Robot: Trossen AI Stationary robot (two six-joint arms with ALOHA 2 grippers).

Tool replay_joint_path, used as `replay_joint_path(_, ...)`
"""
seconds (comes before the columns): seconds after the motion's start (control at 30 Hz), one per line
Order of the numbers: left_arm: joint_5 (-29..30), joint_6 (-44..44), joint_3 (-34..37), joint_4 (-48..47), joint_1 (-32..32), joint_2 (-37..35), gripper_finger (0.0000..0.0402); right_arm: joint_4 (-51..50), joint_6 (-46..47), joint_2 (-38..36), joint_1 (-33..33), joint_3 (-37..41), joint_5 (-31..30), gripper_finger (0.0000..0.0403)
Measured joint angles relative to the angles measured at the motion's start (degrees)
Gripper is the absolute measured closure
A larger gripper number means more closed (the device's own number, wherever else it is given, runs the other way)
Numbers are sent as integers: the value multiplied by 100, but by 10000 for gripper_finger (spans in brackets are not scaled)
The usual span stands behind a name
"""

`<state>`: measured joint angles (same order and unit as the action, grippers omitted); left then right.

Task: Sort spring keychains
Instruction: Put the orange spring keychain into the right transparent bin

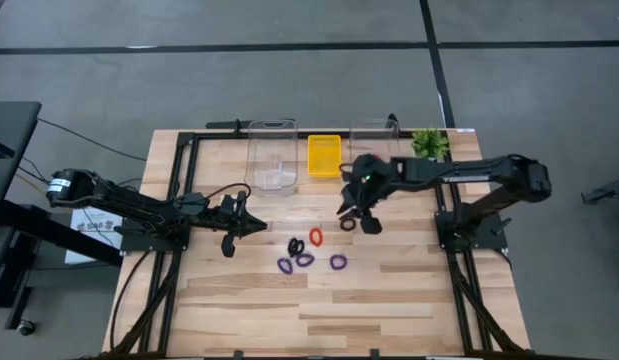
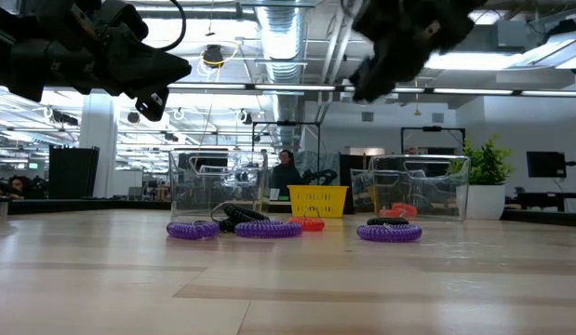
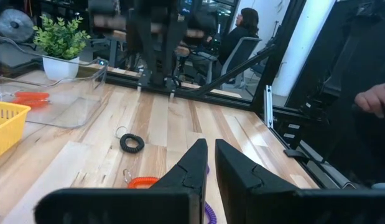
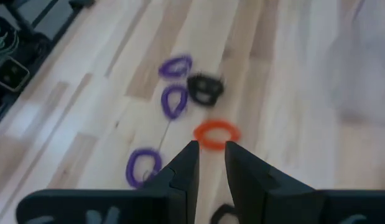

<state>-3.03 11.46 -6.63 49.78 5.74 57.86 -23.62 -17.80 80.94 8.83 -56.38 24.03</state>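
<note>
Wooden table (image 1: pixel 389 290), purple, black and orange coil keychains (image 1: pixel 305 259) clustered mid-table, left gripper (image 1: pixel 257 226) closed and empty, right gripper (image 1: pixel 357 215) slightly parted, empty, above a black keychain (image 1: pixel 348 224).

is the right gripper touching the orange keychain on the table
Apart. In the right wrist view the right gripper hangs above a black keychain with nothing between its jaws, and the low view shows both arms raised well clear of the tabletop.
</note>
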Motion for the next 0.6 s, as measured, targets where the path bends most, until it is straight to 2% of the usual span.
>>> replay_joint_path(0.37,0,0,0,-2,0,-1,372,-11,1055,1326,-423,219,-6,333)
replay_joint_path(0.6,0,0,0,-12,0,-1,372,29,1339,1492,-565,221,-123,333)
